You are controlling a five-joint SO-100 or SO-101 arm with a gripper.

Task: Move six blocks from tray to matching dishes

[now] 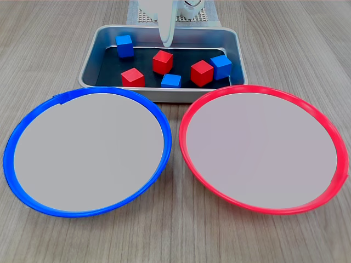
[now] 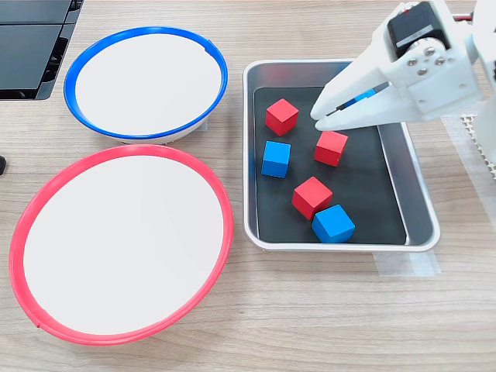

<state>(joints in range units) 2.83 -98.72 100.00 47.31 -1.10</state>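
- Blocks, six in all, every one lying on the black bottom of the tray (image 1: 90, 60); none in either dish.
- Red blocks, three, plain bright cubes: in the first exterior view, one near the middle (image 1: 163, 62), one toward the front wall on the first exterior view's left (image 1: 132, 78), one right of centre (image 1: 201, 73).
- Blue blocks, three, plain bright cubes: one at the back left in the first exterior view (image 1: 125, 46), one low against the front wall (image 1: 171, 81), one touching or just beside the right-hand red block (image 1: 222, 67). In the second exterior view only two blue blocks show whole; a strip of blue shows between the jaws, presumably the third.
- Tray, one: rectangular silver metal pan, rounded corners, raised walls, black inner bottom; stands on the counter behind the two dishes in the first exterior view.
- Dishes, two, large, round, shallow, pale grey centres, both empty: blue-rimmed dish (image 1: 16, 137) on the first exterior view's left, red-rimmed dish (image 1: 329, 129) on its right, side by side and close to each other, just in front of the tray.
- Gripper (image 2: 319, 118), one, white: hangs over the tray in the second exterior view, tips near the middle red block; jaws nearly together at the tips, holding nothing that can be made out.
- Counter (image 1: 175, 241), one: pale wood-grain surface.
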